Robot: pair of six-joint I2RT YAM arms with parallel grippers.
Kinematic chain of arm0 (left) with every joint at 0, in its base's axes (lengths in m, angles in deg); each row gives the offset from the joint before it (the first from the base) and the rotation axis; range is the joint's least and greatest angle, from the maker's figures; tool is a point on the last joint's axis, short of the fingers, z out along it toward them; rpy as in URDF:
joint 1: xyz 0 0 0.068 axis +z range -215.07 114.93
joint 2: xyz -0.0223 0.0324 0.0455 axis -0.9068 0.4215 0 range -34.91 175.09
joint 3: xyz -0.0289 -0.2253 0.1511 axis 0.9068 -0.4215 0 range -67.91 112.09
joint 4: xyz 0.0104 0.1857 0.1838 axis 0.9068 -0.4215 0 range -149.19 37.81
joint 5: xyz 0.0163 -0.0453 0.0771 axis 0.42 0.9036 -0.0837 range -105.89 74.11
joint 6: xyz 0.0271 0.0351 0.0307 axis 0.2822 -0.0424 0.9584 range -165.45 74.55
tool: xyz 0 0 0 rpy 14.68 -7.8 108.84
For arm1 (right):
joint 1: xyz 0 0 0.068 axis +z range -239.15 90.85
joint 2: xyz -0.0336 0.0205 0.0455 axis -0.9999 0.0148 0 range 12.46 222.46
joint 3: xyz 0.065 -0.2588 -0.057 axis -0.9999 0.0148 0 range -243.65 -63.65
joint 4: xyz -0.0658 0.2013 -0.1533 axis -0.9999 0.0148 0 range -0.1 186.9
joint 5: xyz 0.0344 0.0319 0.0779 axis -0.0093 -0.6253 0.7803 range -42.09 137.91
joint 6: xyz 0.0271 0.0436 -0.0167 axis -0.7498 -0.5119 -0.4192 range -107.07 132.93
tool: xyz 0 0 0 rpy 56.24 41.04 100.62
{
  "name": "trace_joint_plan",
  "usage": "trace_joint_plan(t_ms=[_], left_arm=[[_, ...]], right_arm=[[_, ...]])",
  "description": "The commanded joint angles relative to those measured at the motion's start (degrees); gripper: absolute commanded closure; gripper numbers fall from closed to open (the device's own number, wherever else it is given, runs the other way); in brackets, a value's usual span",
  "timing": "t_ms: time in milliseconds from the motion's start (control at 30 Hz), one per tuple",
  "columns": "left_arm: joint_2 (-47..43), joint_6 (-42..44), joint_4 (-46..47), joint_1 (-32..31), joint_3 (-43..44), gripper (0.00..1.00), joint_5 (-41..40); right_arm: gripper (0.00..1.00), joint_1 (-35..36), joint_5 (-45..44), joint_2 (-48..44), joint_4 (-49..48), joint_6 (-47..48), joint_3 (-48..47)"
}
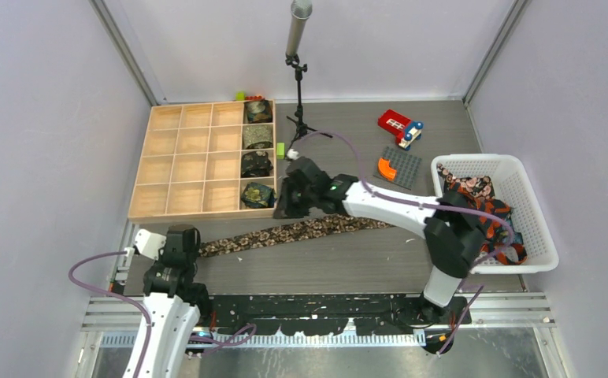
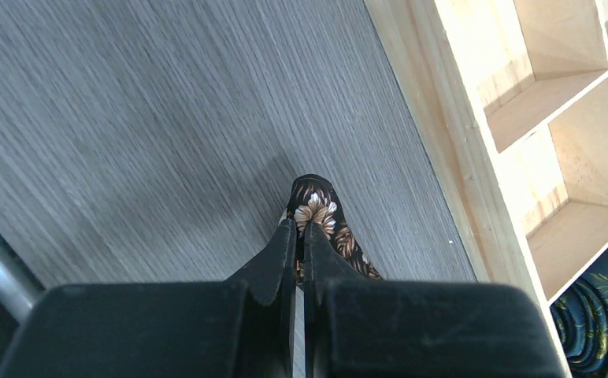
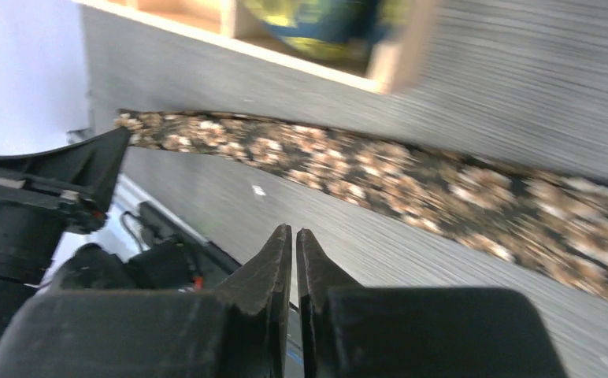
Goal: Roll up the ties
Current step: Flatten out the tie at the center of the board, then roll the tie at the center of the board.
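Note:
A long brown floral tie (image 1: 301, 230) lies flat across the table in front of the wooden box. My left gripper (image 1: 194, 247) is at its left end; in the left wrist view the gripper (image 2: 300, 228) is shut on the tie's pointed tip (image 2: 314, 206). My right gripper (image 1: 283, 209) hovers over the tie's middle, near the box's front right corner. In the right wrist view it (image 3: 294, 233) is shut and empty, with the tie (image 3: 380, 169) beyond it. Several rolled ties (image 1: 257, 194) fill the box's right column. Loose ties (image 1: 482, 206) lie in the white basket.
The wooden compartment box (image 1: 183, 161) stands at the back left, the white basket (image 1: 537, 213) at the right. A microphone stand (image 1: 298, 87), a red toy (image 1: 399, 126) and a grey baseplate (image 1: 402, 169) are at the back. My left arm (image 3: 41, 189) shows in the right wrist view.

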Motion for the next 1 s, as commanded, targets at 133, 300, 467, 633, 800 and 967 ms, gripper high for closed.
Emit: trace_joint_plan(t_ms=[133,300,467,633,800,967], left_arm=[[5.52,6.38,-2.0,0.21,7.12,1.0,-3.34],[9.39,10.57,-1.01,0.24,9.12,1.0,-0.98],[11.55,14.32,-0.53,0.26,11.73,1.0,0.33],[10.25,17.09,-0.05,0.26,12.03,1.0,0.04],[9.97,17.54,0.94,0.22,11.4,1.0,1.81],[9.04,20.59,3.33,0.2,12.23,1.0,4.68]], right_arm=[[0.96,7.64,9.28,17.24,-11.02,-2.03,-18.78],[1.0,9.52,12.98,25.12,-15.88,-3.91,-24.64],[1.0,10.79,16.66,31.97,-21.85,-6.49,-29.28],[1.0,12.28,18.41,37.38,-26.07,-8.7,-32.66],[1.0,12.27,20.03,37.13,-31.14,-9.63,-30.03],[1.0,12.05,20.62,35.0,-30.44,-5.78,-26.01]])
